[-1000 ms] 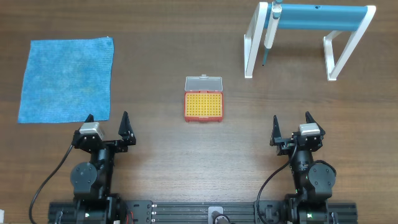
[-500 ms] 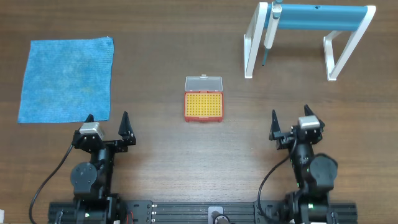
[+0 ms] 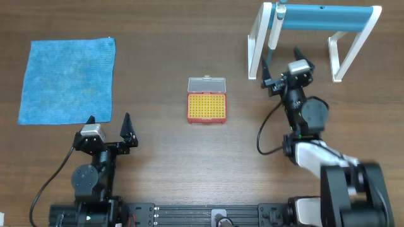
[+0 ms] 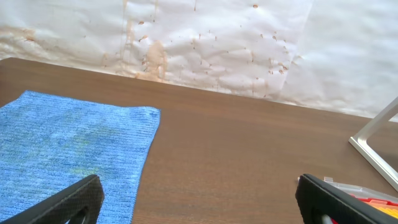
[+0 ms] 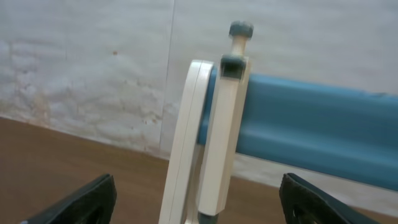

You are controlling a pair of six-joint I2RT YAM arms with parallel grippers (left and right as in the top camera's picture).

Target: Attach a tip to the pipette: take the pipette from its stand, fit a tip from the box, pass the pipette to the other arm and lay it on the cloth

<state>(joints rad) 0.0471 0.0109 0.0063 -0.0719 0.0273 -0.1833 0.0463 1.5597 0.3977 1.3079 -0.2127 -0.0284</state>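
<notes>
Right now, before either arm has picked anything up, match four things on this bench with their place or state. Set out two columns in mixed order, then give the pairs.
Things
1. pipette
2. tip box
3. cloth
4. right gripper

Place or state
A. lies flat, far left
B. hangs on the stand
C. open, close in front of the stand
D. lid open, in the middle

Pairs: 1-B, 2-D, 3-A, 4-C

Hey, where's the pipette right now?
The pipette hangs at the top view's upper right, on the left end of the blue stand, with the right gripper open close in front of it.
</notes>
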